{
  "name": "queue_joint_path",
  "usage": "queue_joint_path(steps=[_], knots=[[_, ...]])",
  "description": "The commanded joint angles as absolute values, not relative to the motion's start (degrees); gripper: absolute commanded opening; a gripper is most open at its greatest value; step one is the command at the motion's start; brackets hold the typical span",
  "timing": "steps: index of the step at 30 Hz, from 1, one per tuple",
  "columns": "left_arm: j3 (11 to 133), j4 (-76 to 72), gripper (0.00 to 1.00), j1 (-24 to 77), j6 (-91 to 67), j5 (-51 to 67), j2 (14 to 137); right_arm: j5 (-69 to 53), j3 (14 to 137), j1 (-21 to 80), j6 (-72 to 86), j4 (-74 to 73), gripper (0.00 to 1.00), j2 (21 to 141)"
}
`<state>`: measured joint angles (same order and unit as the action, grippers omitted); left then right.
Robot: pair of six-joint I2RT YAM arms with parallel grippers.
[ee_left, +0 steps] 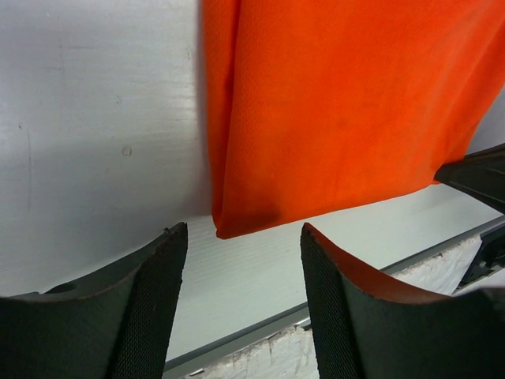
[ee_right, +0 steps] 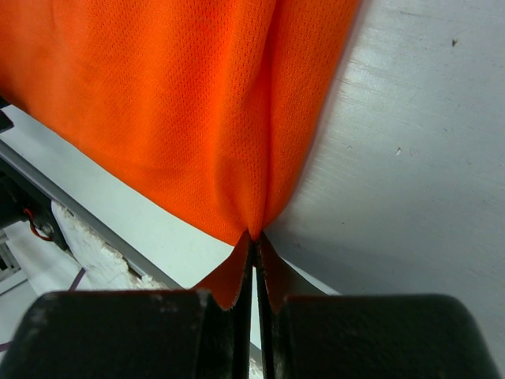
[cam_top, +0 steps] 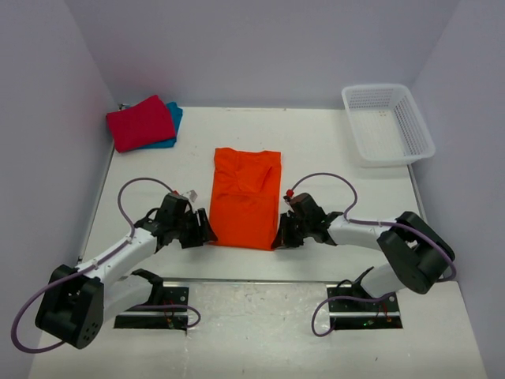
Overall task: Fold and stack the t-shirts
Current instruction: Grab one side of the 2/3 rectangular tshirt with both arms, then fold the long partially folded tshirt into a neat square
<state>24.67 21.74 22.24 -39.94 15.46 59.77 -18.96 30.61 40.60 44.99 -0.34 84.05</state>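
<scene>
Lying on the white table (cam_top: pixel 331 158) between the two arms, the orange t-shirt (cam_top: pixel 245 197) is resting as a tall folded rectangle, its near edge facing the arm bases and a few wrinkles showing toward its far right corner. The right gripper (ee_right: pixel 254 237) is pinching the shirt's near right corner: its jaws are pressing together with a peak of orange cloth caught between them, and the fabric is pulling into a crease from that point. The left gripper (ee_left: pixel 241 237) is sitting low at the shirt's near left corner with its jaws standing apart and nothing between them. Its dark fingers (ee_left: pixel 150 300) are framing bare table, and the folded corner is lying just ahead of the gap, apparently touching neither finger. The crimson t-shirt (cam_top: pixel 140 122) is lying folded at the far left corner of the table, stacked on the teal t-shirt (cam_top: pixel 176 118), which is peeking out along its right and near edges. The white lattice basket (cam_top: pixel 383 118) is sitting at the far right corner, well apart from the shirts.
</scene>
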Motion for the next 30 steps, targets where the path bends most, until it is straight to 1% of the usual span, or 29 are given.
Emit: queue_joint_path(steps=[1, 11, 14, 15, 20, 23, 26, 27, 30], knots=[[23.47, 19.34, 0.60, 21.88, -41.13, 16.61, 61.17, -13.80, 28.74, 40.78, 43.94, -2.37, 0.00, 83.94], [21.62, 14.86, 0.57, 21.88, -41.83, 15.64, 66.26, -13.45, 28.39, 40.87, 43.77, -4.04, 0.00, 80.68], [21.45, 14.33, 0.52, 21.88, -41.84, 16.26, 66.27, -13.53, 28.30, 40.87, 43.86, -4.22, 0.00, 80.42], [21.36, 14.33, 0.46, 21.88, -41.84, 16.26, 66.10, -13.45, 28.21, 40.87, 43.94, -4.31, 0.00, 80.33], [19.95, 13.28, 0.38, 21.88, -42.54, 18.53, 64.52, -13.45, 28.65, 40.87, 44.03, -4.04, 0.00, 81.03], [18.55, 11.08, 0.28, 21.97, -43.15, 21.08, 64.60, -14.06, 29.00, 40.78, 44.21, -3.43, 0.00, 81.82], [17.05, 8.18, 0.10, 21.97, -43.68, 24.34, 65.65, -13.71, 29.35, 41.22, 44.21, -3.43, 0.00, 82.70], [16.62, 7.83, 0.00, 21.97, -43.86, 24.78, 65.57, -13.36, 29.53, 41.31, 44.12, -4.21, 0.00, 82.97], [16.00, 8.17, 0.00, 21.97, -44.56, 25.23, 62.50, -10.90, 30.41, 42.54, 43.60, -6.84, 0.00, 82.44]])
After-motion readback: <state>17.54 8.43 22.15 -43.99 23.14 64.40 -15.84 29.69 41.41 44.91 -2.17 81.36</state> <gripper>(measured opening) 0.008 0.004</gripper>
